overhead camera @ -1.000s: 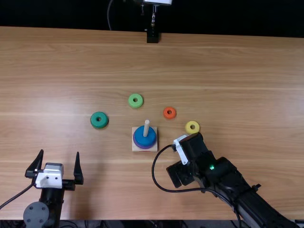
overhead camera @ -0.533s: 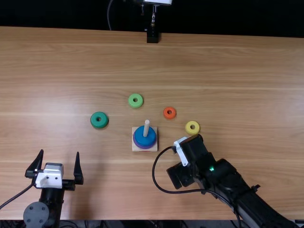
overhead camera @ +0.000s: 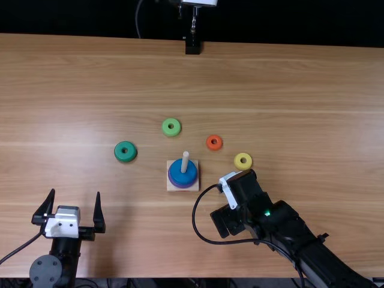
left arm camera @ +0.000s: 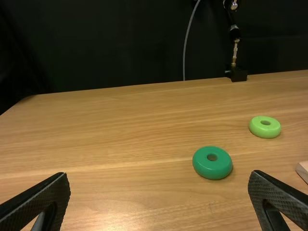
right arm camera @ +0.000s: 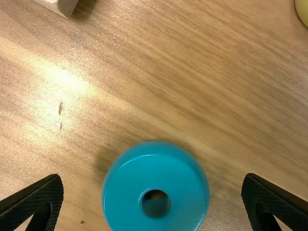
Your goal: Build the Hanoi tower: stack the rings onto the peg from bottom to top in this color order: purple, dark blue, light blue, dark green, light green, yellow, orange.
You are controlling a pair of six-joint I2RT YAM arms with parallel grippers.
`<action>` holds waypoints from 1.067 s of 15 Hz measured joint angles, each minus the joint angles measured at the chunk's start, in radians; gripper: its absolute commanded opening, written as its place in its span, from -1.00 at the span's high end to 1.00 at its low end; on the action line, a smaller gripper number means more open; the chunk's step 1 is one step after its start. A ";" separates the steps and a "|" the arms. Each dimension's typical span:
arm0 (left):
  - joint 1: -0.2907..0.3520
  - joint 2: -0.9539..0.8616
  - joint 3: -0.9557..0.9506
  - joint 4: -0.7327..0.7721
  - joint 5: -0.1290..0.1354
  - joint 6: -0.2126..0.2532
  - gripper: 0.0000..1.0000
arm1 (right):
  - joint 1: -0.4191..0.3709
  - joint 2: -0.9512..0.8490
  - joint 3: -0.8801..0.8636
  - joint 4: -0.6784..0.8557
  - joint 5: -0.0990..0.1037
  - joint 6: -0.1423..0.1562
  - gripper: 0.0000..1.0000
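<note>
Right wrist view — tool [overhead camera: 227,221] spread wide, light blue ring [right arm camera: 155,174] between — untouched

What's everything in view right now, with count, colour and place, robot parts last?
wooden table: one, light brown, under everything
square wooden base: one, pale, mid-table
round wooden peg: one, pale, upright on base
thick purple ring: one, purple, on peg, lowest
thick dark blue ring: one, dark blue, on purple
round light blue ring: one, light blue, between right fingers
round dark green ring: one, dark green, left of base
round light green ring: one, light green, beyond base
small orange ring: one, orange, beyond base, rightward
small yellow ring: one, yellow, right of orange
black stand: one, black, far edge
end effectors: two, black, left and right, near side
</note>
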 measured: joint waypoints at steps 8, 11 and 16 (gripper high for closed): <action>0.000 0.000 0.000 0.000 0.000 0.000 -1.00 | 0.000 0.002 0.000 0.000 0.000 -0.002 -1.00; 0.000 0.000 0.000 0.000 0.000 -0.001 -1.00 | 0.000 0.052 0.000 0.000 0.001 -0.038 -1.00; 0.000 0.000 0.000 0.000 -0.001 0.000 -1.00 | 0.000 0.064 0.000 -0.001 0.001 -0.066 -1.00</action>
